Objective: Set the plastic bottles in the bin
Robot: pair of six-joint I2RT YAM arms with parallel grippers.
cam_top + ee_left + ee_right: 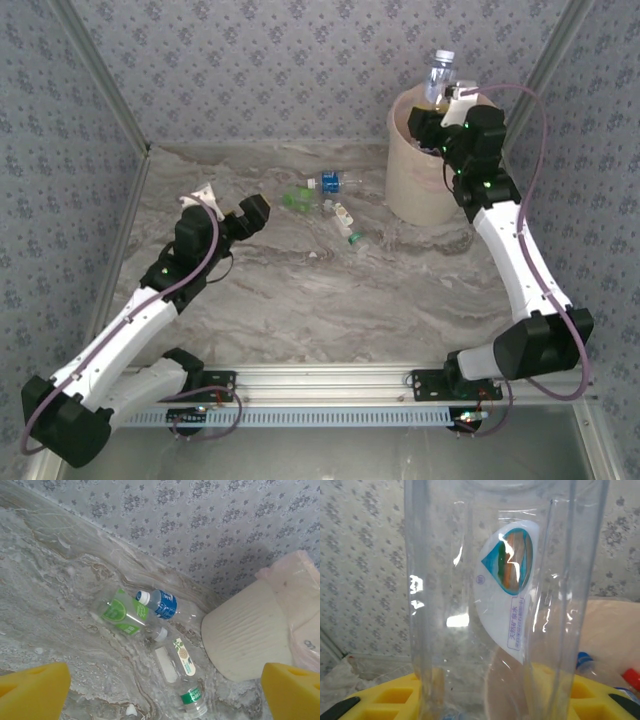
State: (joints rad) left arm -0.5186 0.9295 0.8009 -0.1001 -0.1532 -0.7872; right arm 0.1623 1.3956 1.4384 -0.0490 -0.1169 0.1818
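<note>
Left jaws: released; the yellow pads (35, 690) are spread wide with nothing between them, held well to the left of the bin (412, 185) over the bench (300, 300).
Green-labelled bottle (296, 199): laid on its side on the bench, the farthest left of the bin among the loose bottles.
Blue-labelled bottle (334, 182): laid on its side just beside the green-labelled bottle, on the bin side; its white cap is pointed away from the bin.
Cream-labelled bottle (342, 213): clear, laid on its side near the bin's left side.
Green band (356, 240): on the cream-labelled bottle near its cap end, left of the bin's base.
Bin: cream-white and ribbed, stood upright at the far right of the bench; a pale pink bag (295, 590) is folded over its rim.
Held bottle (438, 72): clear, upright, cap uppermost, positioned over the bin's opening; a white label with a drop-shaped emblem is seen in the right wrist view.
Right jaws: clenched on the lower part of the held bottle at the bin's rim.
Caps in the bin: a blue cap (584, 660) and a red cap (632, 676) are seen against the pink bag.
</note>
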